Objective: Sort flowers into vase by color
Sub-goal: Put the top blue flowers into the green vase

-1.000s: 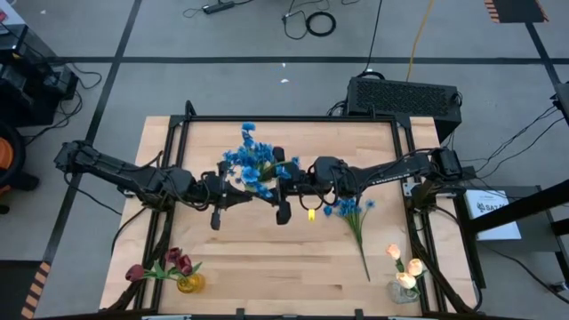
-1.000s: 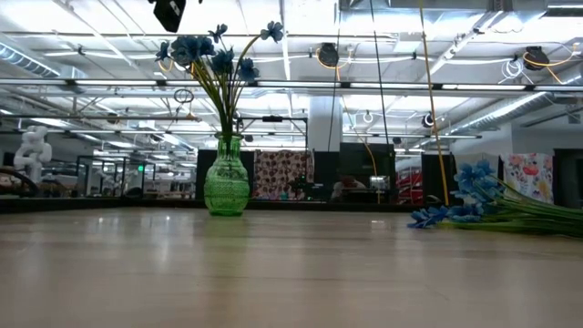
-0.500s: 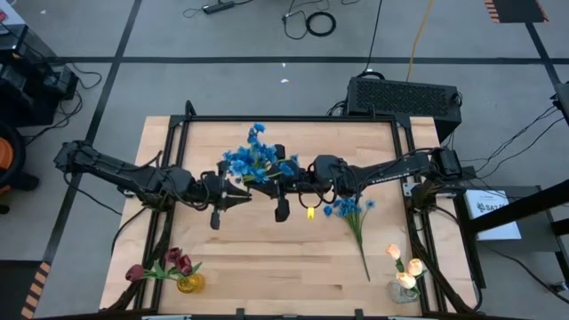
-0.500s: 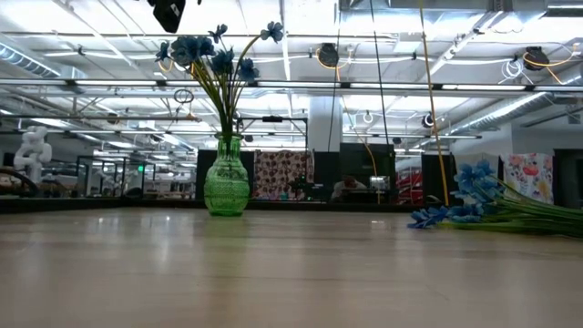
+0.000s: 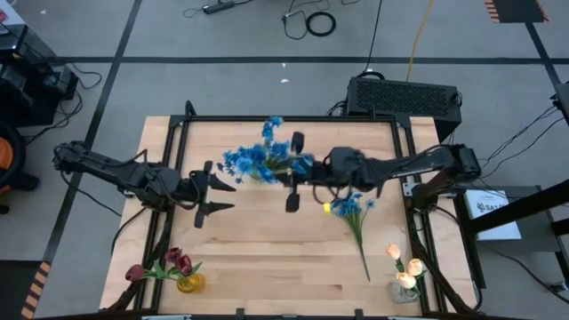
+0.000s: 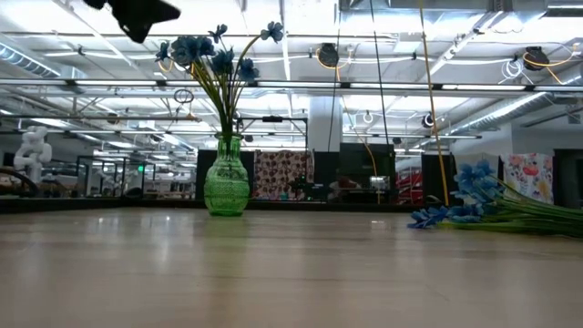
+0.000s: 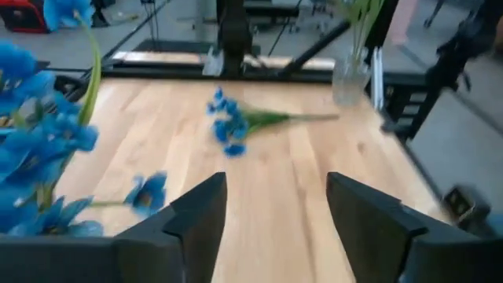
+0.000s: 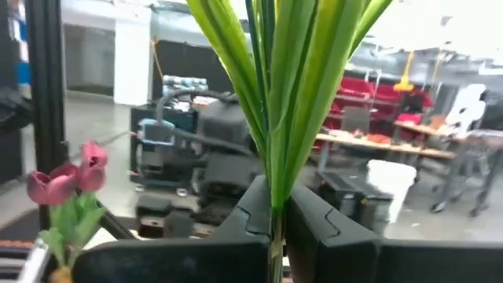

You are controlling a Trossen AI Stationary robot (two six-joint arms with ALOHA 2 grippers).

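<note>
A green vase [image 6: 226, 187] stands mid-table with blue flowers [image 6: 209, 50] in it. Seen from above, they form a blue cluster [image 5: 253, 160]. My right gripper [image 5: 289, 171] reaches in level from the right and is shut on a blue flower's green stem [image 8: 274, 196]. That flower's blossoms [image 5: 272, 129] show toward the far edge. My left gripper [image 5: 216, 189] is open and holds nothing, left of the vase; it also shows in the low view [image 6: 137, 14] and in its own wrist view [image 7: 275, 212]. Another blue flower [image 5: 351, 209] lies flat on the table at the right. My right gripper pinches the flower's stem [image 8: 274, 224] between its two fingers, just below the long green leaves [image 8: 291, 94]. The fingers come level from the table's right and lie across the stem. The stem stands upright above the fingers; its lower end is hidden.
A yellow vase with dark red tulips [image 5: 178, 271] stands at the near left corner. A clear vase with cream tulips [image 5: 404, 276] stands at the near right corner. A black frame [image 5: 178, 133] rims the table, and a black box [image 5: 404, 93] sits behind the far right.
My left gripper has opened and drawn back toward the table's left edge. My right gripper has shut on the stem, rolled and risen a little toward the right. The held flower's blossoms have swung toward the far right, while the flowers in the vase stay still.
</note>
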